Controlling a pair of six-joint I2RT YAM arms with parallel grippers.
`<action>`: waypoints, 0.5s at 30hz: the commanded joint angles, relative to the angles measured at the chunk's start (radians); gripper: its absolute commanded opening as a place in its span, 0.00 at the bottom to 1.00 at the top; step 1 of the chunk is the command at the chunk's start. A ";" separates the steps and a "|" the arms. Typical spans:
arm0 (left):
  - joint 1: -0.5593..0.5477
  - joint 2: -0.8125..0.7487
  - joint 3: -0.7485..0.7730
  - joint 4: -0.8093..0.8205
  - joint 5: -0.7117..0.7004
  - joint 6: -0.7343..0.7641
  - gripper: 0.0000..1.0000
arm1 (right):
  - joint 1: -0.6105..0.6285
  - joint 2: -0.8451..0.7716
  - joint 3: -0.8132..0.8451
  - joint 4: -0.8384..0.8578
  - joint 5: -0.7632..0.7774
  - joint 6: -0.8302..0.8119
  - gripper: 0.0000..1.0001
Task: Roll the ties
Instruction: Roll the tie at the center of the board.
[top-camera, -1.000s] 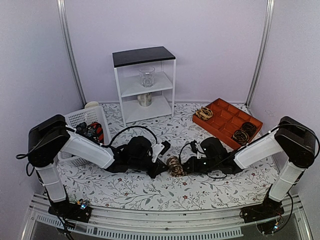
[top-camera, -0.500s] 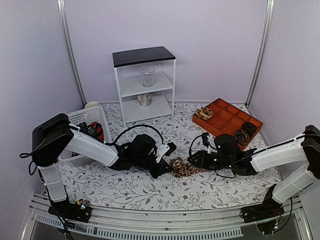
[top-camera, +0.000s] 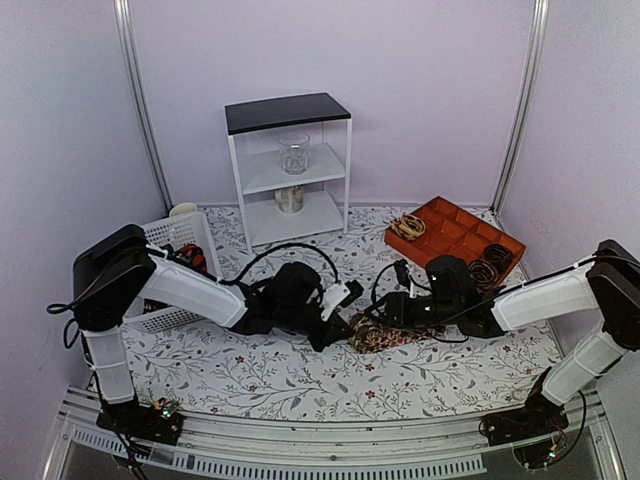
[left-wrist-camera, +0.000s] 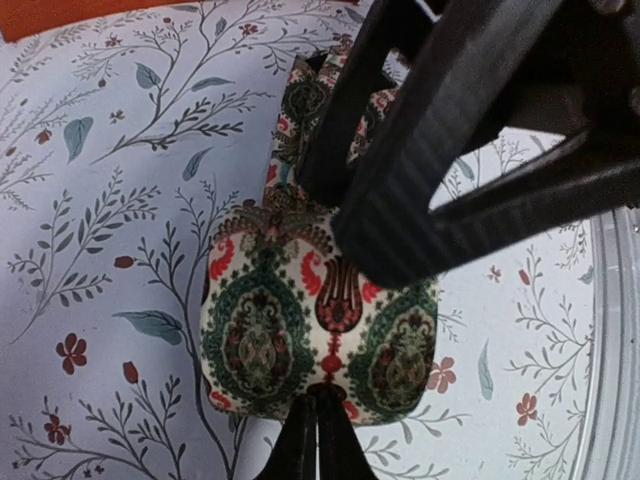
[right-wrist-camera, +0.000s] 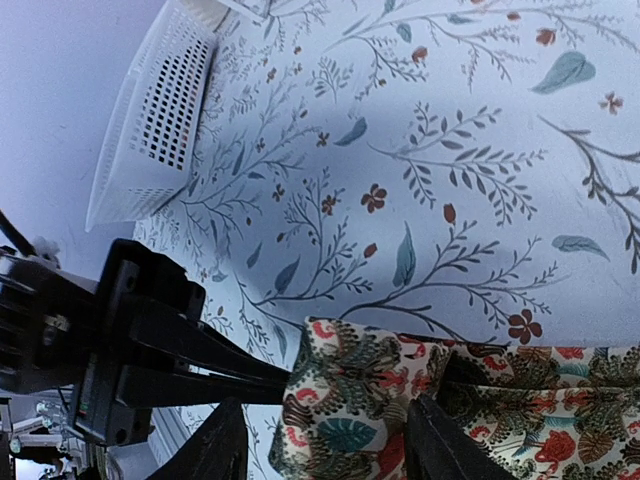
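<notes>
One tie (top-camera: 388, 335), half-rolled, lies at centre of worktop (top-camera: 250, 375), btwn both arms. L claw (left-wrist-camera: 315, 440) pinched shut on roll's edge; R claw (right-wrist-camera: 330, 440) jaws apart, above the roll.

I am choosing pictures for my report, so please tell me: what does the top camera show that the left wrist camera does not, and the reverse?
Only the top camera: the white shelf with a glass on it, and the white basket. Only the left wrist camera: the green and red pattern of the tie, seen close. Both: the tie lying on the flowered cloth.
</notes>
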 joint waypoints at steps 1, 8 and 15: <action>-0.007 0.026 0.020 -0.011 -0.001 0.017 0.03 | -0.001 0.066 0.020 0.006 -0.046 0.001 0.54; -0.007 0.007 0.004 -0.012 0.009 -0.006 0.08 | -0.001 0.066 -0.038 0.003 0.024 -0.009 0.32; -0.006 -0.092 -0.111 0.052 0.036 0.011 0.48 | 0.000 0.092 -0.092 0.079 0.004 0.022 0.28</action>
